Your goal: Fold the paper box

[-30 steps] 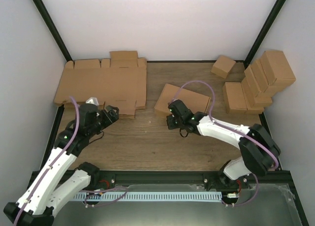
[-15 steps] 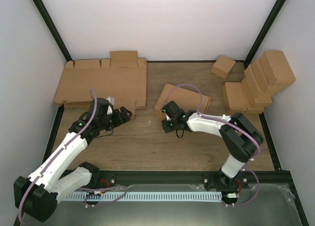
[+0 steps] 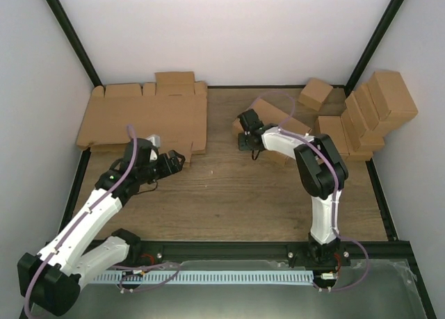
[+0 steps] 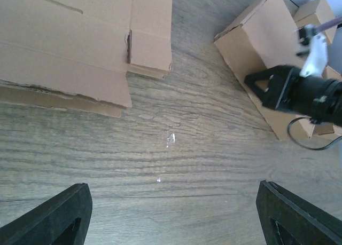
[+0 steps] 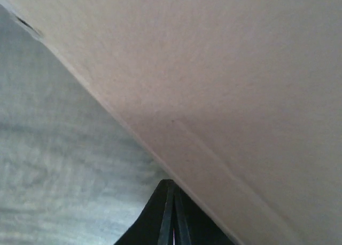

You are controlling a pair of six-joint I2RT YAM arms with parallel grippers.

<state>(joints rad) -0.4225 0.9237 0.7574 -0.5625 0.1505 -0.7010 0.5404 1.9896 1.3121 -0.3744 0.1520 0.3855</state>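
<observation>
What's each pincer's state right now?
Left pincer: open, empty, above the table.
Right pincer: shut, tips against the paper box, nothing seen between them.

Paper box (image 5: 240,95) blurred, overflowing right wrist view; left claw (image 4: 172,215) tips cut by bottom edge.

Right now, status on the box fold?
Left gripper open, over the table. Right gripper shut, tip against the box. Box looks closed, beside small boxes. Nothing blocking.
</observation>
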